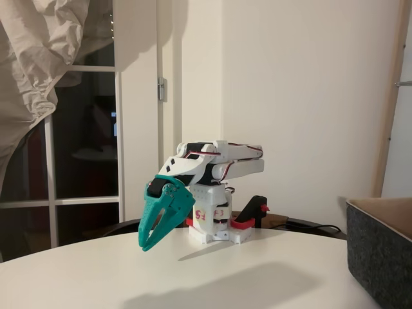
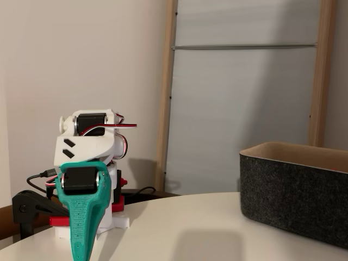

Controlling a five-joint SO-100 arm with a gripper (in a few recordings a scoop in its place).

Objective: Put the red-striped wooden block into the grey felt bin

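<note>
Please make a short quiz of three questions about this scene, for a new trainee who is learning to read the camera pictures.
1. True or false: the teal claw hangs over the grey felt bin.
2. Which is right? A: the arm is folded low over its base. B: the arm stretches straight up. C: the arm reaches into the bin.
3. Fill in: the bin stands on the white ____.

Key:
1. False. In both fixed views the claw points down at the table, well apart from the bin.
2. A.
3. table.
</note>
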